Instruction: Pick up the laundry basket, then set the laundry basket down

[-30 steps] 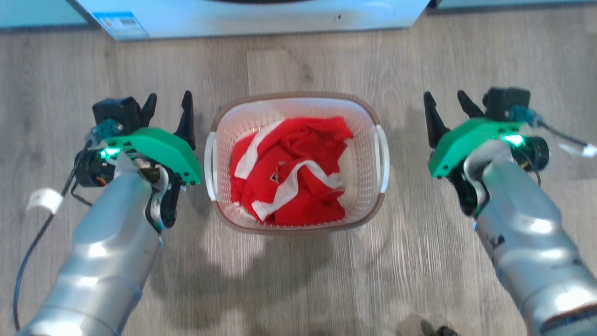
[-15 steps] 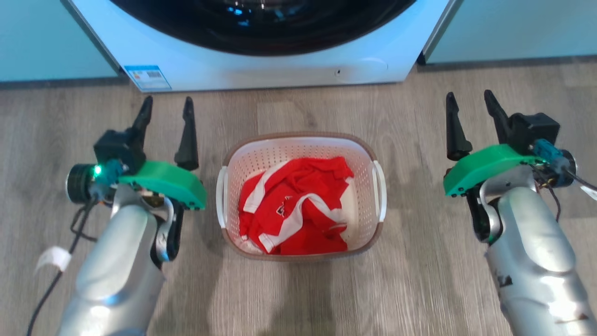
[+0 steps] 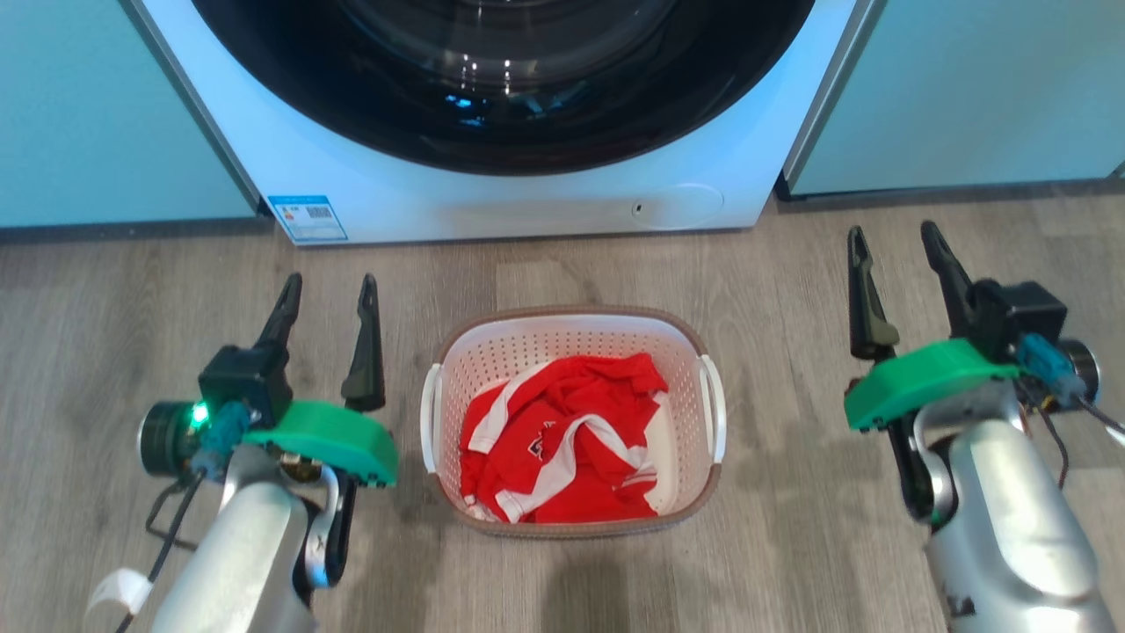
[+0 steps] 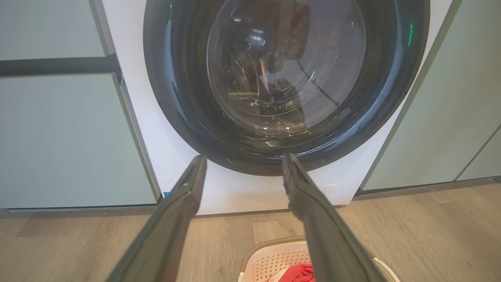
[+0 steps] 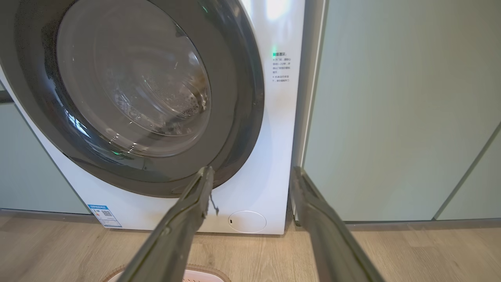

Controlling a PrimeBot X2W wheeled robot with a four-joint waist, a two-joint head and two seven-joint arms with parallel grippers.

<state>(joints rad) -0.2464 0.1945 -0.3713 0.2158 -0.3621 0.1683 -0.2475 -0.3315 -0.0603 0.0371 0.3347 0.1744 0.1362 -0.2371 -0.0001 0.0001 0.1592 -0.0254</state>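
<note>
Grey-brown plank floor point(image 3: 791, 281) runs up to a white washing machine point(image 3: 527, 207), which stands ahead of both hands, between pale green cabinet fronts point(image 3: 105, 114). The head view cuts off the top of the machine. Its round dark door point(image 3: 501, 79) is closed, and glare on the glass makes the drum behind it hard to make out.

The laundry basket point(image 3: 562, 338) sits on the floor between the two hands and touches neither of them. It lies just inside the left hand point(image 3: 331, 281) and well apart from the right hand point(image 3: 890, 230). A crumpled red garment with white bands point(image 3: 562, 440) covers the basket's bottom and hides most of its near wall. One white side handle point(image 3: 429, 418) faces the left hand.

In the left wrist view the left hand point(image 4: 244, 156) is released, with nothing between its fingers. The basket point(image 4: 270, 258) is cut off at the lower edge, partly behind the right-side finger point(image 4: 321, 227). In the right wrist view the right hand point(image 5: 252, 169) is also spread wide and empty. A sliver of basket rim point(image 5: 203, 274) shows below its left-side finger.

The print on a small blue sticker point(image 3: 308, 218) at the machine's lower corner, ahead of the left hand, is too small to read.
</note>
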